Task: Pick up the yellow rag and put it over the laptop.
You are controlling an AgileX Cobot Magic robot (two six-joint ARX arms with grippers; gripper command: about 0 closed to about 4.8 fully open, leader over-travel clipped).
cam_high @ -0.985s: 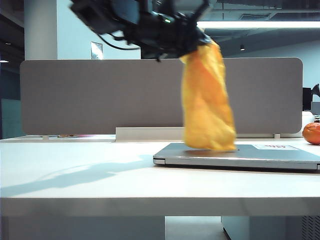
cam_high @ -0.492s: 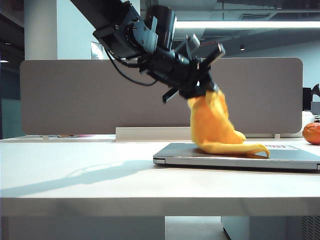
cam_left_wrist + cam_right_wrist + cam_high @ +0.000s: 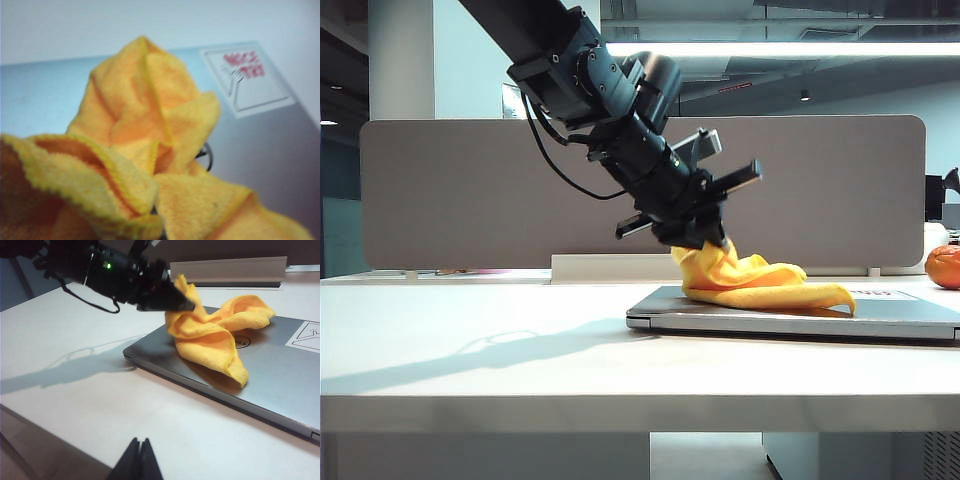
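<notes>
The yellow rag (image 3: 150,150) is filling the blurred left wrist view and hiding the left gripper's own fingers there, is covering most of the laptop (image 3: 45,95) logo, while the exterior view's right edge is cutting off the laptop (image 3: 900,315) and an orange fruit (image 3: 944,266).

Left hand (image 3: 712,243) and yellow rag (image 3: 755,283) crowd the laptop (image 3: 910,312) lid; desk (image 3: 470,350) left of it is wide open.

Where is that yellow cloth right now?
The yellow rag lies bunched on the laptop lid, right of centre in the exterior view, one corner pinched in the left gripper.
</notes>
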